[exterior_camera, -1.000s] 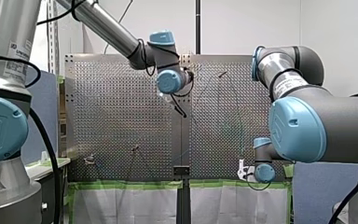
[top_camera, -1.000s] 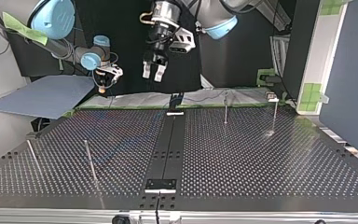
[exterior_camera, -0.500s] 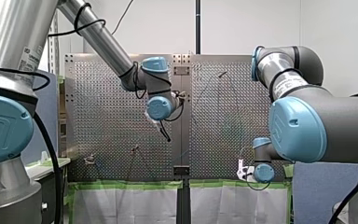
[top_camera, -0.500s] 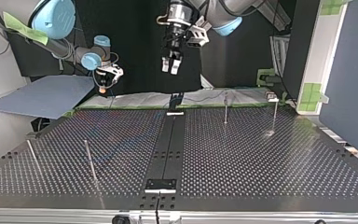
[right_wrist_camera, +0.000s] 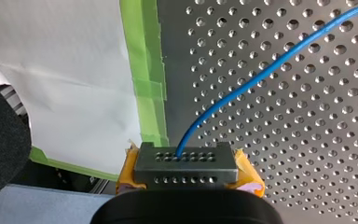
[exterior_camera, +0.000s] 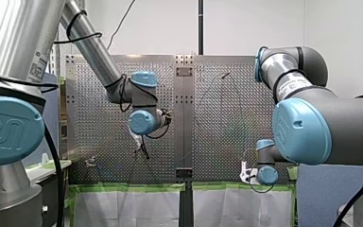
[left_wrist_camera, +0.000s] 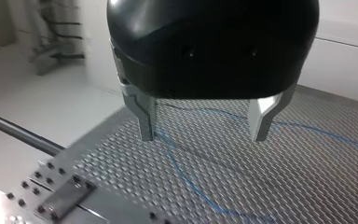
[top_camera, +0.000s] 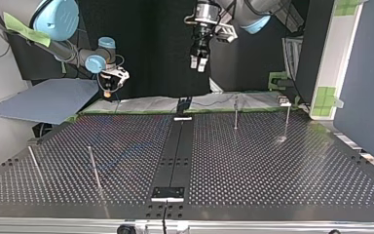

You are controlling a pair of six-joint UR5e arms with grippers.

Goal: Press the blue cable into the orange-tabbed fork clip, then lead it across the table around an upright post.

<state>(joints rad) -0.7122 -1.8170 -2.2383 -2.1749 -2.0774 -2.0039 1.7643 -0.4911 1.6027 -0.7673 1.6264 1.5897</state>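
Near the green tape (right_wrist_camera: 144, 70) at the table (right_wrist_camera: 307, 140) edge, my right gripper (right_wrist_camera: 185, 161) clamps a small grey block between yellow pads, the blue cable (right_wrist_camera: 261, 65) running out of it. My left gripper (left_wrist_camera: 204, 133) hangs wide open and empty above the table, cable lying loose below it.

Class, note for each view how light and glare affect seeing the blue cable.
Right wrist view: even light, cable stands out. Top view: table dark and glossy, cable only a faint streak. Left wrist view: bright sheen on the table, cable thin but traceable.
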